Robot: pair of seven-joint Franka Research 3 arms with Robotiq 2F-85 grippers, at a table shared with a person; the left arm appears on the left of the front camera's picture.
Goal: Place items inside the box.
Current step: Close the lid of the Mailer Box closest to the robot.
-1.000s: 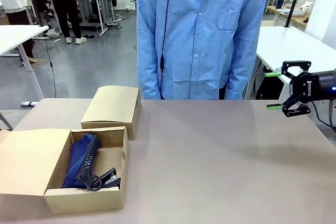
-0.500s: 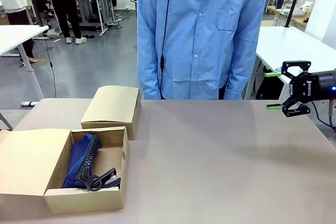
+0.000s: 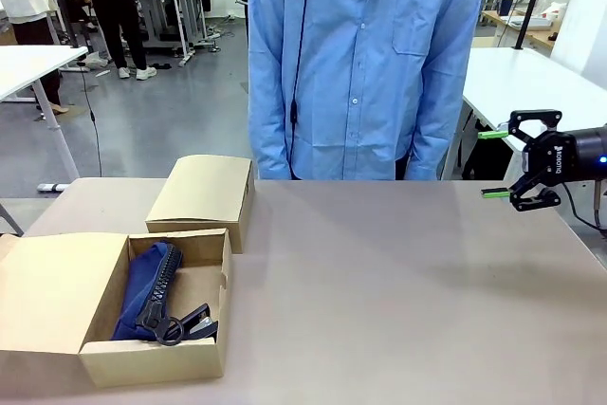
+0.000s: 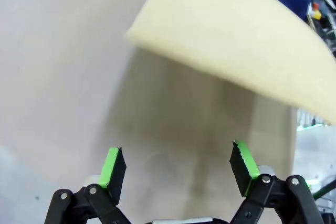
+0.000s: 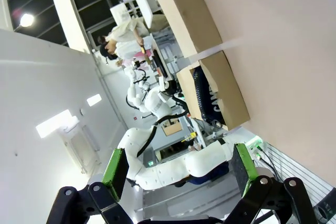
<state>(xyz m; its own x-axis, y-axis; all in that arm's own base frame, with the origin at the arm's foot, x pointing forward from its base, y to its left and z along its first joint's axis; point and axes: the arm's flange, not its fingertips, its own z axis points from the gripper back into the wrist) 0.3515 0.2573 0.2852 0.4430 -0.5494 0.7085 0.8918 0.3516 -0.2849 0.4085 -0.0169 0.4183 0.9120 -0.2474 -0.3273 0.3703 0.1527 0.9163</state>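
Looking into the box (image 3: 100, 358), you see a navy pouch (image 3: 142, 291) beside a black stapler (image 3: 194, 322); both grippers' fingers are spread, empty.

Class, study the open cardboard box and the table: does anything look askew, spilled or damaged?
Nothing stands out. The navy blue zip pouch lies inside the open cardboard box, a black item beside it; the brown table shows no spill.
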